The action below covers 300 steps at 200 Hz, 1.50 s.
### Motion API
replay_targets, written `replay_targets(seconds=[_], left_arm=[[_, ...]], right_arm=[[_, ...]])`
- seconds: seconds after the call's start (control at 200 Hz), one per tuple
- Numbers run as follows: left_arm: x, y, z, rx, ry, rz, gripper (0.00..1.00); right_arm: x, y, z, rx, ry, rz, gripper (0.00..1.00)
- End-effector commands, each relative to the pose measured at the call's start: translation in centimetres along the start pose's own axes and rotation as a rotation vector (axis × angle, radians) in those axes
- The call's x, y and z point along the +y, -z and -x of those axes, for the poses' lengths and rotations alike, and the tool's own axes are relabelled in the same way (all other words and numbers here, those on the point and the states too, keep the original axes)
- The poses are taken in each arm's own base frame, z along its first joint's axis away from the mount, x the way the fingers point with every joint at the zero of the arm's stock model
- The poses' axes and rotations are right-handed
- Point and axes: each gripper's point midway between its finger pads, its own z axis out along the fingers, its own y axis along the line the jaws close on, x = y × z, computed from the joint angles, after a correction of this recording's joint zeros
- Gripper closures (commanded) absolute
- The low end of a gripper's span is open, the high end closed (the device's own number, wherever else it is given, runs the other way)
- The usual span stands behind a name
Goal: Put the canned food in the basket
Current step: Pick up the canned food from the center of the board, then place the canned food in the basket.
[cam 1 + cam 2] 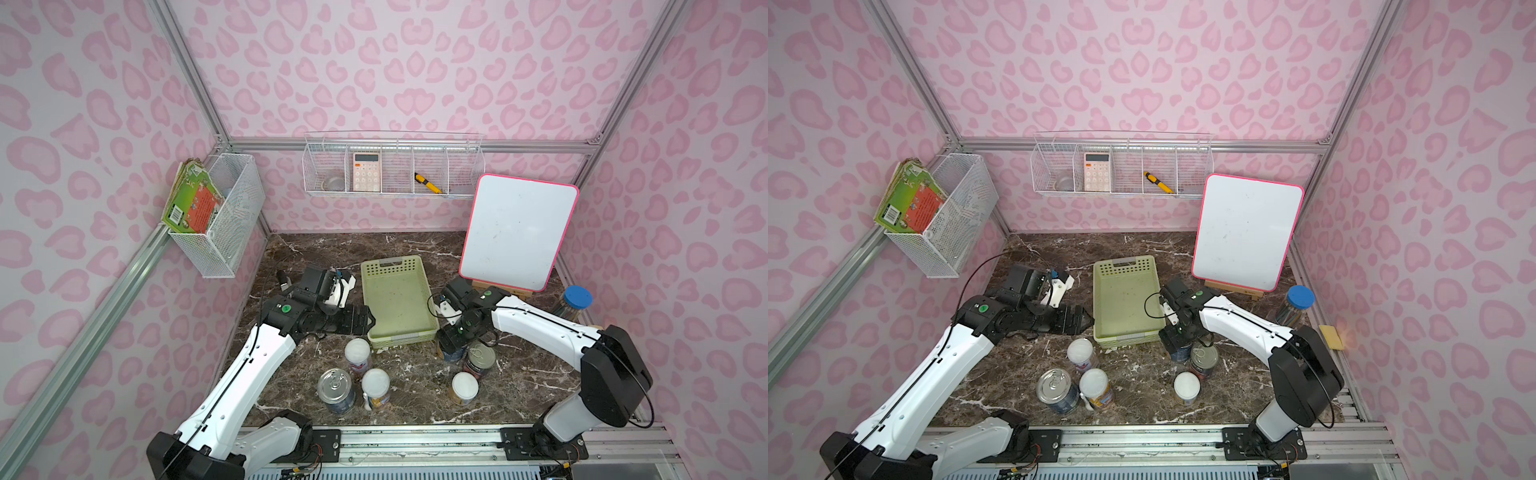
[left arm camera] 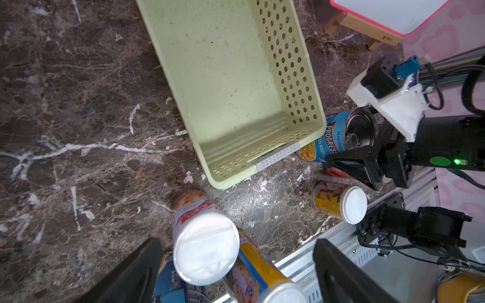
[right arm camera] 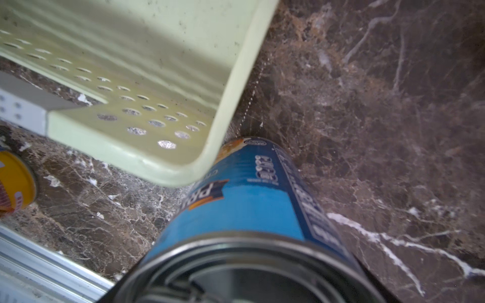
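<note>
Nothing's in the shallow light-green perforated plastic basket point(image 1: 397, 299) yet. All 6 cans stand on the dark marble tabletop point(image 1: 415, 249) in front of it.

The right gripper point(image 1: 450, 337) sits low over the blue-labelled silver-top soup can point(image 2: 332, 139), which is parked right against the basket's near corner. Sensible first pick imo, since it's the shortest hop over the wall. The jaws are clamped on it, not just straddling it.

The left gripper point(image 1: 361, 321) hangs beside the basket, fingers wide apart and holding nothing. It's above the white-lidded can with red print point(image 2: 204, 246), so probably lined up to work its own side's 3 cans.
</note>
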Motion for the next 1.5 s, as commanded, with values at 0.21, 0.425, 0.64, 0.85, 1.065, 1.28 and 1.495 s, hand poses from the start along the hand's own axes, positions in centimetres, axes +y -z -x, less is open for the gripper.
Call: replay_targets(seconds=[0.21, 0.425, 0.64, 0.85, 1.065, 1.28, 1.495], left_arm=[[3.1, 2.2, -4.8, 0.121, 0.162, 0.182, 0.12], [3.3, 4.7, -7.4, 0.143, 0.235, 0.210, 0.13], [3.2, 4.9, -11.3, 0.255, 0.299, 0.192, 0.12], [3.9, 4.8, -11.8, 0.260, 0.303, 0.227, 0.11], [3.8, 3.9, -11.8, 0.266, 0.313, 0.208, 0.10], [4.2, 3.8, -12.7, 0.300, 0.308, 0.225, 0.08], [4.7, 3.8, -13.0, 0.305, 0.309, 0.253, 0.07]], right_arm=[[-1.0, 5.2, 3.0, -0.091, 0.007, -0.092, 0.41], [-2.0, 13.2, 7.2, -0.261, 0.001, -0.187, 0.40], [0.8, 14.7, 12.4, -0.376, 0.097, -0.066, 0.41], [2.0, 12.5, 18.0, -0.392, 0.138, -0.035, 0.40], [0.7, 8.4, 23.7, -0.376, 0.124, -0.034, 0.39], [-1.0, 4.8, 26.0, -0.357, 0.083, 0.041, 0.39], [-0.6, 2.0, 27.1, -0.339, 0.079, 0.073, 0.38]])
